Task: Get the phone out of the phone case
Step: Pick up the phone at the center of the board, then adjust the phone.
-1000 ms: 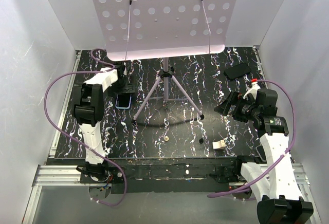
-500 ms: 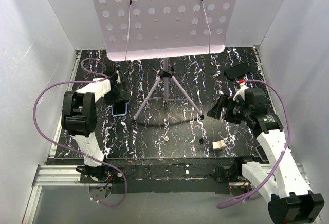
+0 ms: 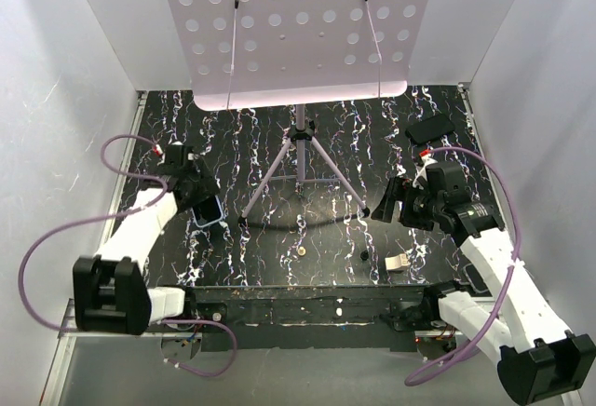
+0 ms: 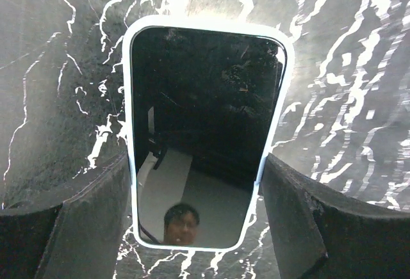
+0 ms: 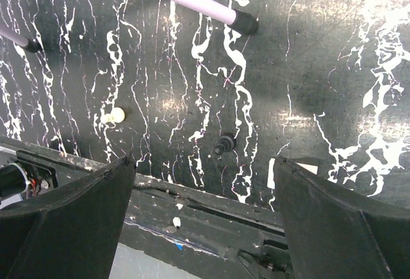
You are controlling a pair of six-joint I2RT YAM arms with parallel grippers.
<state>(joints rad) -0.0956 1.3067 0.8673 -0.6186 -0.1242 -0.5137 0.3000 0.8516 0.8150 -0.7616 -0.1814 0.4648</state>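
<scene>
The phone (image 4: 205, 100), black with a glossy screen, is held face up inside the light blue phone case (image 4: 205, 22) above the marbled black table. In the top view the case (image 3: 210, 214) shows at the left, mostly under my left gripper (image 3: 198, 201). In the left wrist view my left gripper (image 4: 195, 159) is closed on the case, with one finger at each long side of its near half. My right gripper (image 3: 391, 203) is open and empty above the table's right front, also shown in the right wrist view (image 5: 202, 164).
A music stand's tripod (image 3: 300, 159) stands mid-table, one foot (image 5: 243, 22) near my right gripper. Another black slab (image 3: 430, 129) lies at the back right. A small white block (image 3: 398, 262), a black knob (image 5: 224, 143) and a white bead (image 5: 114, 116) lie near the front edge.
My left arm has swung back toward the near left, with its gripper lifting the cased phone. My right gripper has moved a little left.
</scene>
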